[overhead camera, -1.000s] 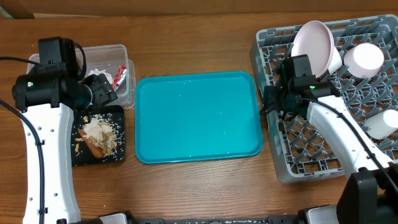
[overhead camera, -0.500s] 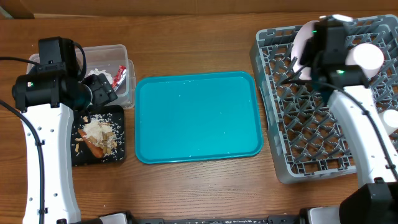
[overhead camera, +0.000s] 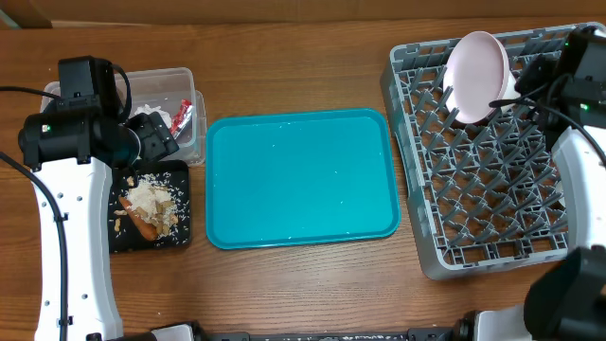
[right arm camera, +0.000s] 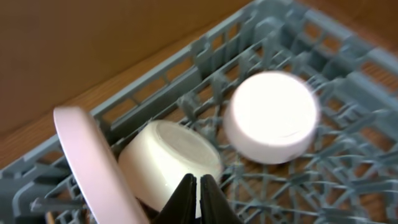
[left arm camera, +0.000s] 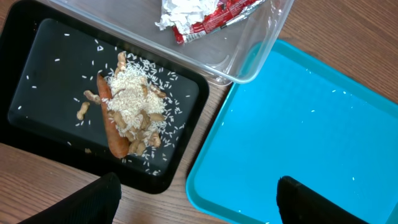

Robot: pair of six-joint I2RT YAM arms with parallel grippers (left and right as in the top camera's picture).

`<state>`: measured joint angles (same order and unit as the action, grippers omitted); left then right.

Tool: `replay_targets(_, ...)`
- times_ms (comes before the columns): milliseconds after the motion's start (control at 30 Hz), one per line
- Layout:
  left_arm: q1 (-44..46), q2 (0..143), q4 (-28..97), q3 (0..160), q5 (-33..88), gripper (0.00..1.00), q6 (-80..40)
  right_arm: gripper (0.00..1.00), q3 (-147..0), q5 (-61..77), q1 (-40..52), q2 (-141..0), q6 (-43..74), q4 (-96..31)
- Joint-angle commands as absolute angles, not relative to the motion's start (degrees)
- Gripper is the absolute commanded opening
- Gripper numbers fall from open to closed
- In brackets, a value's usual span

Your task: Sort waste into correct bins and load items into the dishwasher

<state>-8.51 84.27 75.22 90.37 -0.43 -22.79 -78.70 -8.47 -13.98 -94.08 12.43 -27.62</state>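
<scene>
Looking for writing turns up little: the red wrapper point(left arm camera: 211, 15) carries some print, but it is too creased and small to read. It lies in the clear tub point(overhead camera: 180, 76) at the table's far left, with its silver lining showing. Just on the near side of the tub sits the black tray point(left arm camera: 37, 74), its long axis running left to right. On it the carrot point(left arm camera: 112, 127) lies flat, slanted to the tray's sides and half buried under beige scraps point(left arm camera: 134, 106), with rice grains strewn around.

The left gripper point(left arm camera: 198, 186) hangs above the seam between the black tray and the teal tray point(overhead camera: 303, 180), fingers spread wide, gripping nothing. The teal tray lies lengthwise left to right, between the black tray and the grey rack point(overhead camera: 473, 189).

In the rack's far left corner the plate point(overhead camera: 476, 76) stands on edge, leaning. A bowl point(right arm camera: 171, 162) lies tipped just behind it, base outward, and a blurred white dish point(right arm camera: 270, 118) sits beside that. The right gripper point(right arm camera: 199, 186) hovers over these, fingers pressed together on nothing.

The table point(overhead camera: 303, 57) is brown wood grain, and a plain brown board point(right arm camera: 93, 37) backs it.
</scene>
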Motion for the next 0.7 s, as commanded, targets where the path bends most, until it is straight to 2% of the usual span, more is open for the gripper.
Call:
replay_targets(0, -8.6, 84.1, 75.2, 90.4, -0.2, 0.82, -23.2, 0.07, -80.0, 2.4, -13.9, -97.3, 11.7, -27.3)
replay_targets(200, -8.6, 84.1, 75.2, 90.4, -0.2, 0.82, -23.2, 0.07, -80.0, 17.7, -13.5, -98.8, 3.1, -29.2)
replay_targets(667, -8.6, 84.1, 75.2, 90.4, -0.2, 0.82, -23.2, 0.07, -80.0, 23.7, -13.5, -98.3, -1.9, -35.2)
